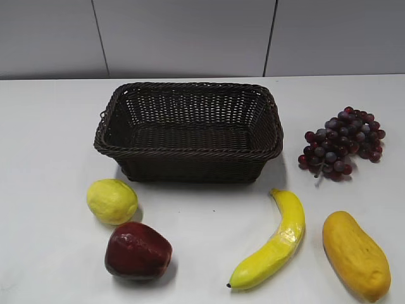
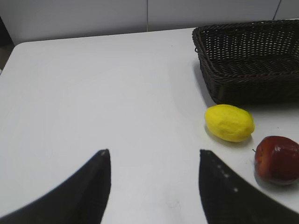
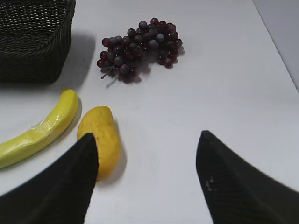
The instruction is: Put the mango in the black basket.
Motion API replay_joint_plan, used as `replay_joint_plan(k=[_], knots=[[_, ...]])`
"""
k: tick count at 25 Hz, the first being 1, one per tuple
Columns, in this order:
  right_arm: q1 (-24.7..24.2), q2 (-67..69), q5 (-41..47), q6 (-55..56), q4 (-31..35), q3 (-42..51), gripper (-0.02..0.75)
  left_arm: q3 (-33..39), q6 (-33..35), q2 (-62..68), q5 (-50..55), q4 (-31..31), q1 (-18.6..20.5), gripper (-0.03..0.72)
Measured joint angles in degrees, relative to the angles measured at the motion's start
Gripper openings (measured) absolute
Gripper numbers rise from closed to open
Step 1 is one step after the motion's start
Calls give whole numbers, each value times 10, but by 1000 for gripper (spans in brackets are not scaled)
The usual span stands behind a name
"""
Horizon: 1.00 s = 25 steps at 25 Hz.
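Table scene at the outset of the transfer: the mango [image 1: 355, 254] lies on the table [image 1: 50, 139] at front right, just beside the banana [image 1: 273, 240] and well apart from the basket [image 1: 188, 130], which stands empty at centre rear. A lemon [image 1: 112, 201] and an apple [image 1: 137, 251] lie at front left; grapes [image 1: 343, 142] lie to the right of the basket. The step in hand, as judged from the layout, is the approach of the right gripper [image 3: 147, 140] to the mango. In the right wrist view the mango [image 3: 101, 138] sits off to the left of the gap between the jaws, partly behind the left fingertip [image 3: 86, 154], so the claw would need to shift toward the fruit until the fruit is centred, then close across its narrow width, not along its length. The banana [image 3: 39, 130] lies close alongside, so the finger on that side should descend into the gap between the two without nudging either. The smooth, slightly shiny skin should give fair grip; a hold near the middle would limit tipping on the lift over the braided rim. The right claw stands wide open, holding nothing; its left finger is well above the mango, not touching it. The left gripper [image 2: 154, 158] is only part open and empty above bare table, well apart from the lemon [image 2: 230, 122].
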Motion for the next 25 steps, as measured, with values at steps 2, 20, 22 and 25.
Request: replay_joint_plan(k=[2,20,22,25], knots=[[0,0,0,0,0,0,510,0,0,0,0,0,0,454],[0,0,0,0,0,0,510,0,0,0,0,0,0,454],[0,0,0,0,1,0,523,0,0,0,0,0,0,454],[0,28,0,0,16,0,599,0,0,0,0,0,0,454]])
